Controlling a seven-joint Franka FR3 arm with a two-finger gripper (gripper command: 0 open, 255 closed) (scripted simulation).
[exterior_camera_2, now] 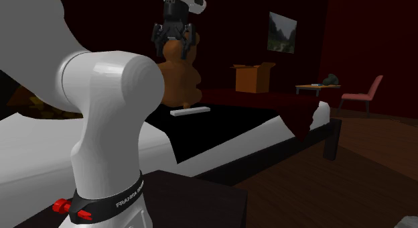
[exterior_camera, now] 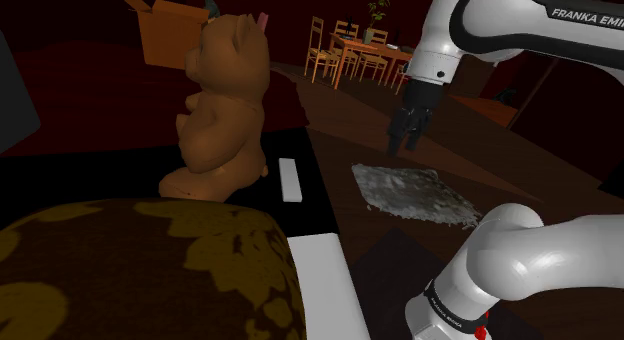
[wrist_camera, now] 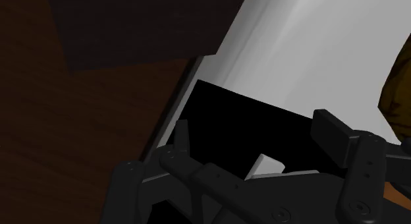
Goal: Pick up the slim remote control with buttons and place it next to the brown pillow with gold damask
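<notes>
**A:** The gripper [exterior_camera: 405, 138] hangs in the air with its jaws spread and nothing between them. So where's the remote?

**B:** The remote [exterior_camera: 290, 178] is a slim pale bar lying flat on the bed's dark cover [exterior_camera: 320, 178]. It's below the jaws and off to one side, with the teddy bear [exterior_camera: 225, 98] just beyond it. Nothing is touching it.

**A:** The wrist view catches a pale end [wrist_camera: 265, 165] low between the fingers [wrist_camera: 332, 134]. I'd guess that's the remote.

**B:** Likely. I'd call this the reach, with the pick not yet begun.

**A:** And the next move?

**B:** Bring the jaws over the bar, turn them across its narrow width, come down and close. It lies low, so the fingertips must get right down to the cover.

**A:** Then on to the pillow [exterior_camera: 130, 268], brown with gold, farther from the jaws than the remote.
</notes>
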